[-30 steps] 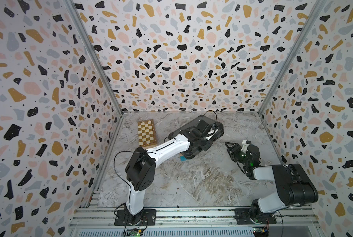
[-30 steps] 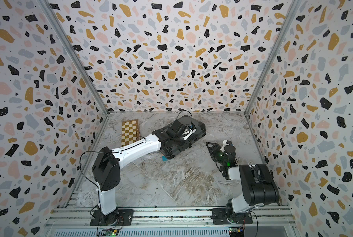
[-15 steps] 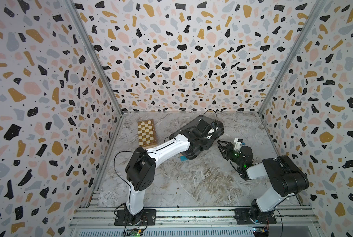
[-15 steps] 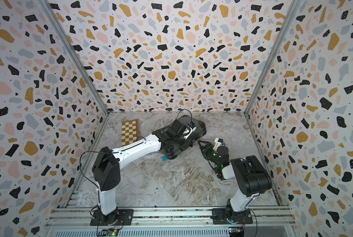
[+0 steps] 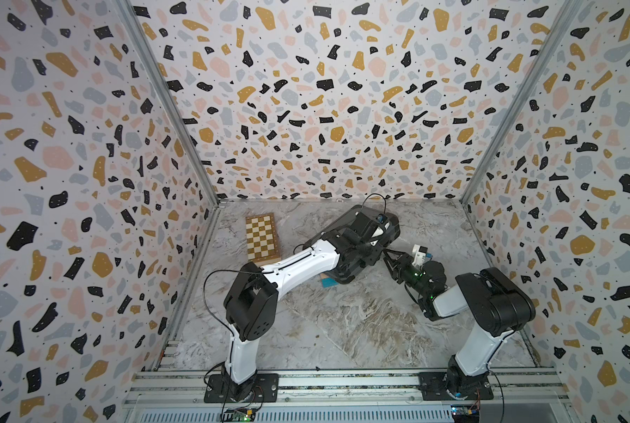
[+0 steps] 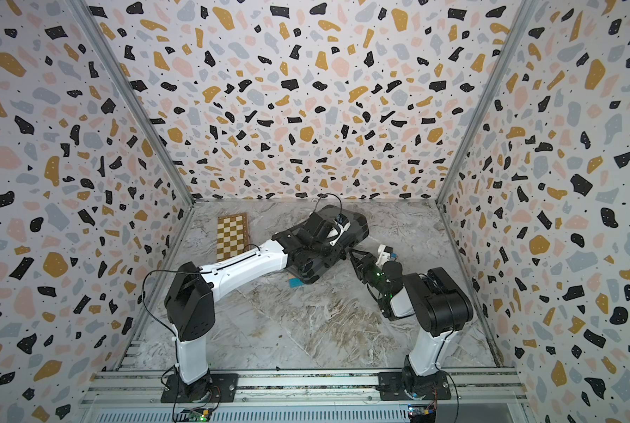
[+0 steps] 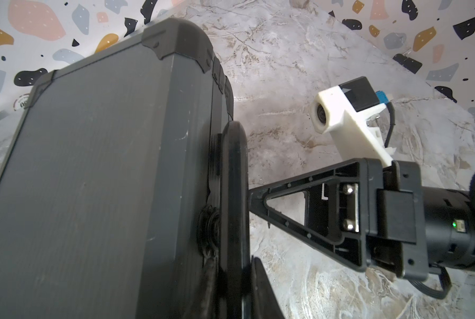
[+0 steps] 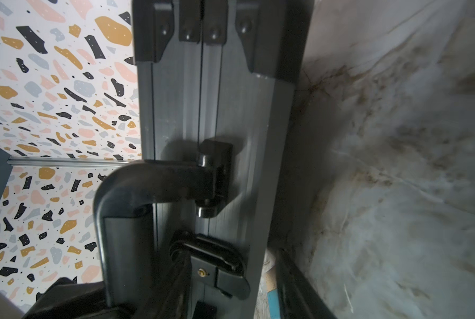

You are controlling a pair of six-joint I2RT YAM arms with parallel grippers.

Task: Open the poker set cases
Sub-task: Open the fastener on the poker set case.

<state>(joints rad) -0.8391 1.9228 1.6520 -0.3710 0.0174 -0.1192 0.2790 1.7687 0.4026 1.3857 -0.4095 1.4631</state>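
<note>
Left wrist view: left fingers [image 7: 261, 292] clamp the black handle [image 7: 234, 171] of the dark grey metal briefcase [image 7: 92, 179], probably steadying it. Right fingers [image 7: 258, 196], half-open and empty, sit at its black latch [image 8: 219, 272].

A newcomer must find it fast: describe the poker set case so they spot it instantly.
On the marble table, look towards the back, near the middle. The poker set case lies there, partly under a white robot arm. Unlike the pale checkered chessboard box to its left, it is dark grey with black corner guards and a black handle.
</note>
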